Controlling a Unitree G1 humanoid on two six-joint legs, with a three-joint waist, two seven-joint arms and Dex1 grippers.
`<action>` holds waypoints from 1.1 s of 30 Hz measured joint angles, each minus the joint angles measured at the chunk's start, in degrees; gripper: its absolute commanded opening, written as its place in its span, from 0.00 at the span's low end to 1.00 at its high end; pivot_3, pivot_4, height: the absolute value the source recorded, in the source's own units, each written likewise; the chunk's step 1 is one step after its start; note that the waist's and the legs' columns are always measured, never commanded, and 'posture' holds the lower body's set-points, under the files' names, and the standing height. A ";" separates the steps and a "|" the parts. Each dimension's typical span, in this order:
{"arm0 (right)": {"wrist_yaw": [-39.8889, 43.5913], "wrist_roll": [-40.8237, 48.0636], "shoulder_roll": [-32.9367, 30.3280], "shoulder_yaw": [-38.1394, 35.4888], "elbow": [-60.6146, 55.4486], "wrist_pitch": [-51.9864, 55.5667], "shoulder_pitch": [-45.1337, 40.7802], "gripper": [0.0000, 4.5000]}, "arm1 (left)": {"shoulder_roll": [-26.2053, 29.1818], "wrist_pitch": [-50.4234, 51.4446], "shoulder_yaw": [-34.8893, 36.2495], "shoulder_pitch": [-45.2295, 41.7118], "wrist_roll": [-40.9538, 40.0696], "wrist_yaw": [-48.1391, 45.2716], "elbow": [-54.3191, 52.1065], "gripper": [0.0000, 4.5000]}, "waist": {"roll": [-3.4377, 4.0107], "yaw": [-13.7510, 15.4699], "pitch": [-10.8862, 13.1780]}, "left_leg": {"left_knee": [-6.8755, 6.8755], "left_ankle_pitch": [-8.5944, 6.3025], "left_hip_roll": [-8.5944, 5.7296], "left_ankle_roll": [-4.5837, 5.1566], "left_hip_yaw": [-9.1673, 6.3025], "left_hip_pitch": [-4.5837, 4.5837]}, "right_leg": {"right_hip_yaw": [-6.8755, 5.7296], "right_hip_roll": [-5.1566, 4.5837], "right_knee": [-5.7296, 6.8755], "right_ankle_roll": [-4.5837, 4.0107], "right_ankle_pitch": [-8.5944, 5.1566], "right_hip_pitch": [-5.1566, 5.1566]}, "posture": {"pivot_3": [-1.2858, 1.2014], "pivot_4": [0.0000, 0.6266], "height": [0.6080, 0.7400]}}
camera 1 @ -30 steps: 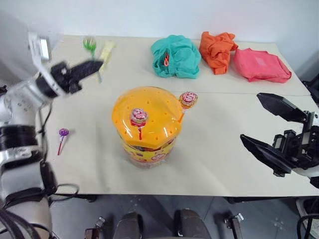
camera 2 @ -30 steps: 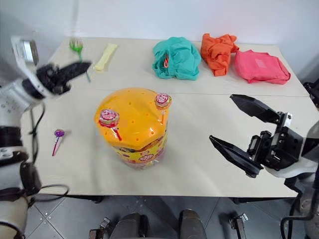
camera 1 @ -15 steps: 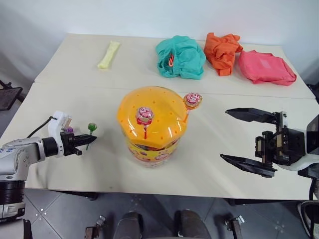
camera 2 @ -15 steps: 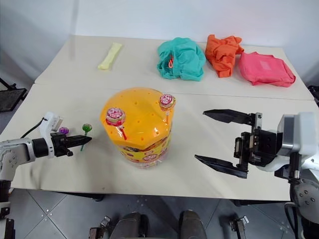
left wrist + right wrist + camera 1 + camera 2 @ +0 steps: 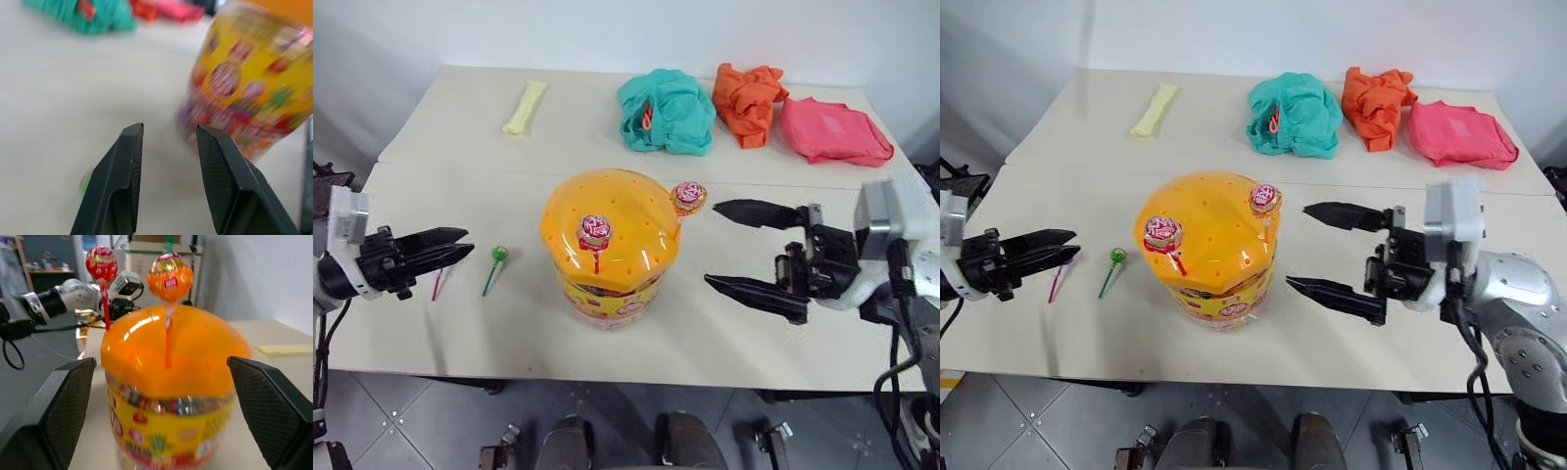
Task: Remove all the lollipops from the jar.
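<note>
The jar (image 5: 607, 259), a clear tub with a domed orange lid and a yellow label, stands mid-table. Two lollipops stick up from the lid: a pink one (image 5: 594, 230) at the front and an orange one (image 5: 686, 196) on the right. A green lollipop (image 5: 496, 257) lies on the table left of the jar. My left gripper (image 5: 465, 243) is just left of it, open and empty. Another lollipop's thin pink stick (image 5: 437, 286) shows under its fingers, the head hidden. My right gripper (image 5: 713, 244) stands wide open just right of the jar, its jaws level with the tub.
At the back of the table lie a teal cloth (image 5: 664, 110), an orange cloth (image 5: 744, 98), a pink cloth (image 5: 832, 129) and a pale yellow packet (image 5: 524, 106). The table's front edge (image 5: 607, 367) runs close below the jar.
My left gripper has opened and let go of the green lollipop, which now lies on the table, and has drawn back to the left. My right gripper has moved left, closer to the jar.
</note>
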 measured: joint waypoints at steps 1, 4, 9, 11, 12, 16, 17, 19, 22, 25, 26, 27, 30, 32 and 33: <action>-0.28 -0.21 1.21 1.36 0.88 0.59 -1.70 1.00 | -1.48 -0.13 1.66 0.60 -2.38 -0.58 -2.08 0.40 | 0.00 -0.06 0.00 | 0.00 0.00 0.03 0.00 -0.02 0.00 | -0.02 -0.01 0.02 0.00 0.00 0.00 | 0.52 0.24 1.00; -0.90 -0.54 4.19 3.95 2.69 1.11 -4.28 0.91 | -3.35 2.51 3.92 3.32 -9.37 -0.79 -8.36 0.41 | 0.00 -0.22 0.00 | -0.02 0.00 0.01 0.00 -0.10 -0.02 | -0.12 -0.08 0.04 0.00 0.00 0.00 | 0.52 0.24 1.00; -0.46 -2.48 6.89 5.33 4.80 1.04 -5.53 0.57 | -5.59 7.49 6.59 3.82 -19.15 4.94 -14.87 0.41 | 0.00 -0.23 0.00 | 0.00 -0.01 -0.13 0.03 -0.16 -0.02 | -0.26 -0.31 0.11 0.01 0.01 0.03 | 0.52 0.24 1.00; 0.02 -2.48 8.00 5.34 4.81 0.95 -5.89 0.41 | -5.57 8.23 7.03 4.34 -20.77 6.24 -16.19 0.41 | 0.00 -0.51 0.00 | 0.00 -0.01 -0.12 0.03 -0.17 -0.02 | -0.31 -0.30 0.12 0.01 0.01 0.04 | 0.52 0.24 1.00; 0.23 -2.48 8.50 5.35 4.80 0.94 -5.91 0.34 | -5.54 8.47 7.04 5.04 -21.28 6.38 -16.59 0.41 | 0.00 -0.71 0.00 | -0.01 -0.01 -0.13 0.03 -0.17 -0.02 | -0.32 -0.30 0.11 0.01 0.01 0.04 | 0.52 0.24 1.00; 1.11 -2.51 9.05 5.24 4.93 0.90 -5.91 0.03 | -5.53 8.92 7.02 6.84 -22.16 6.46 -16.66 0.41 | 0.00 -1.25 0.00 | -0.01 -0.01 -0.13 0.03 -0.17 -0.02 | -0.34 -0.28 0.10 0.01 0.01 0.04 | 0.52 0.24 1.00; 1.30 -2.52 9.35 5.20 5.18 0.83 -5.91 0.01 | -5.52 8.82 6.97 6.81 -22.23 6.42 -16.66 0.41 | 0.00 -1.26 0.00 | -0.01 -0.01 -0.12 0.03 -0.17 -0.02 | -0.34 -0.27 0.10 0.00 0.00 0.04 | 0.52 0.24 1.00; 1.57 -1.69 10.62 4.58 6.62 0.72 -6.21 0.01 | -5.47 7.33 6.33 5.94 -21.83 5.12 -16.36 0.41 | 0.00 -1.26 0.00 | -0.01 -0.01 -0.13 0.03 -0.16 -0.02 | -0.34 -0.26 0.09 0.01 0.01 0.03 | 0.52 0.24 1.00; 0.50 1.59 12.29 2.73 7.10 0.89 -8.21 0.01 | -3.58 6.43 4.63 3.41 -21.31 2.36 -15.05 0.41 | 0.02 -1.27 0.01 | -0.01 0.00 -0.14 0.03 -0.15 -0.02 | -0.34 -0.24 0.10 0.00 0.00 0.02 | 0.52 0.24 1.00; -0.46 4.91 9.78 -1.65 7.13 2.13 -9.15 0.01 | -1.33 5.86 3.23 2.25 -20.32 -0.64 -13.77 0.41 | 0.02 -1.19 0.01 | -0.05 -0.01 -0.17 0.04 -0.14 -0.02 | -0.35 -0.27 0.06 0.01 0.01 0.02 | 0.52 0.24 1.00; -0.73 5.37 8.28 -3.29 7.33 2.62 -8.70 0.01 | -1.22 5.37 2.79 2.34 -19.68 -1.52 -13.75 0.41 | 0.02 -1.13 0.01 | -0.07 -0.03 -0.18 0.07 -0.15 -0.02 | -0.37 -0.28 0.05 0.01 0.01 0.03 | 0.52 0.24 1.00; -0.87 5.34 6.09 -4.96 7.65 3.20 -7.97 0.01 | -1.21 4.38 2.09 2.44 -18.77 -2.41 -13.77 0.41 | 0.02 -1.05 0.01 | -0.07 -0.05 -0.20 0.11 -0.15 -0.03 | -0.37 -0.30 0.04 0.01 0.01 0.03 | 0.52 0.24 1.00; 0.87 1.85 -4.21 -10.59 11.76 4.37 -3.03 0.01 | -1.29 1.08 0.74 2.60 -16.08 -4.43 -13.76 0.41 | 0.02 -0.75 0.01 | -0.06 -0.11 -0.25 0.22 -0.06 -0.08 | -0.38 -0.34 -0.10 0.02 0.01 0.06 | 0.52 0.24 1.00; 3.72 -5.08 -11.90 -12.97 16.74 3.68 3.12 0.01 | -1.28 -0.74 0.40 2.57 -14.85 -5.53 -13.70 0.41 | 0.00 -0.63 0.00 | -0.06 -0.14 -0.27 0.26 0.01 -0.07 | -0.37 -0.34 -0.17 0.03 0.02 0.08 | 0.52 0.24 1.00; 4.67 -9.07 -14.63 -13.30 19.78 2.90 6.20 0.01 | -1.28 -1.70 0.12 2.61 -14.22 -6.17 -13.54 0.41 | 0.00 -0.59 0.00 | -0.07 -0.14 -0.28 0.27 0.08 -0.07 | -0.37 -0.33 -0.27 0.04 0.02 0.10 | 0.52 0.24 1.00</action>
